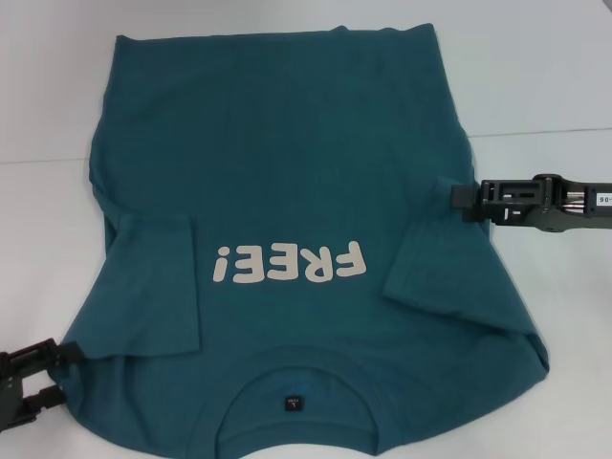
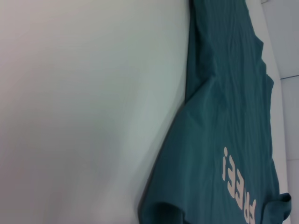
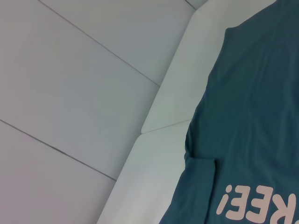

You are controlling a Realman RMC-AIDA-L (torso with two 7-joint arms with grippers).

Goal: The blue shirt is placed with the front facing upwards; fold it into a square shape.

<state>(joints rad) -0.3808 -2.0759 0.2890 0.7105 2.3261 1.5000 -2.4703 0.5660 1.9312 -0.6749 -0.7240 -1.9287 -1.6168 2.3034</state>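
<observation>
The shirt (image 1: 287,191) is laid flat, front up, on the white table (image 1: 535,76), collar twd the near edge, hem twd the far edge. "FREE!" lettering (image 1: 290,265) is seen across the middle. Both sleeves are folded in over the body. The dark label (image 1: 290,404) is seen inside the collar.

L gripper (image 1: 59,368) is at the near left corner of the shirt, at its shoulder edge; fingers look parted, one above the cloth edge and one below, but actual grip can't be confirmed. R gripper (image 1: 464,203) is at the shirt's right edge, about mid-length, touching the cloth; whether it is open or closed can't be told.

Bare table is seen left, right and beyond the hem. Nothing else is seen on the table. A seam line (image 1: 535,132) is crossed by the shirt's far part.
</observation>
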